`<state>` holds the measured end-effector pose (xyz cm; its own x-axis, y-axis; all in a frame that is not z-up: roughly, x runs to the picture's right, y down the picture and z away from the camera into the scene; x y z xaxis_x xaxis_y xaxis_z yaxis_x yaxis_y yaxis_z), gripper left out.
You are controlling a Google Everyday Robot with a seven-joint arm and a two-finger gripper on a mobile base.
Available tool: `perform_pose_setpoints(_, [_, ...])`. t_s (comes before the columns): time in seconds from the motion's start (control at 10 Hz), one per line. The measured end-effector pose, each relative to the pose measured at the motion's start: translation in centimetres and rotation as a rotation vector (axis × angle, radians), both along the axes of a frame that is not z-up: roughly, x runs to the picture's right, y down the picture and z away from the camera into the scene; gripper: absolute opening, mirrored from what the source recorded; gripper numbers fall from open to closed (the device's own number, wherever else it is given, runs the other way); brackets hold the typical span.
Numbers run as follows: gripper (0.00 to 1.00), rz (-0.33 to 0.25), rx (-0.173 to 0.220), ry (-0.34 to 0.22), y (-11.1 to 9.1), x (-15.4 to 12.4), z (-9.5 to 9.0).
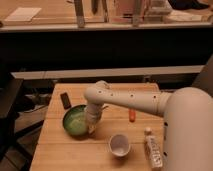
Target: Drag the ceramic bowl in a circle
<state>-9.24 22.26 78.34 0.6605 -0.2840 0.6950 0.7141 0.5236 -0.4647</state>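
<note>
Table [60, 150]: light wood slats, filling the lower centre of the frame.
White cup [119, 145]: upright, pale inside, low centre of the table.
Orange item [132, 115]: small and stubby, centre of the table, above and right of the cup, apart from it.
Dark flat block [65, 100]: rectangular, upper left of the table.
Bottle [153, 148]: pale, labelled, lying down, lower right, near the cup.
Counter [50, 25]: across the top of the frame.
Pale sheet [22, 14]: on the counter, upper left.
</note>
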Motion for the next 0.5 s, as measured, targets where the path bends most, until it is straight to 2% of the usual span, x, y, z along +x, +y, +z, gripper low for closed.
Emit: perform_pose_setpoints(0.5, [0.01, 0.024, 0.009, 0.016, -0.17, -0.25, 0.23])
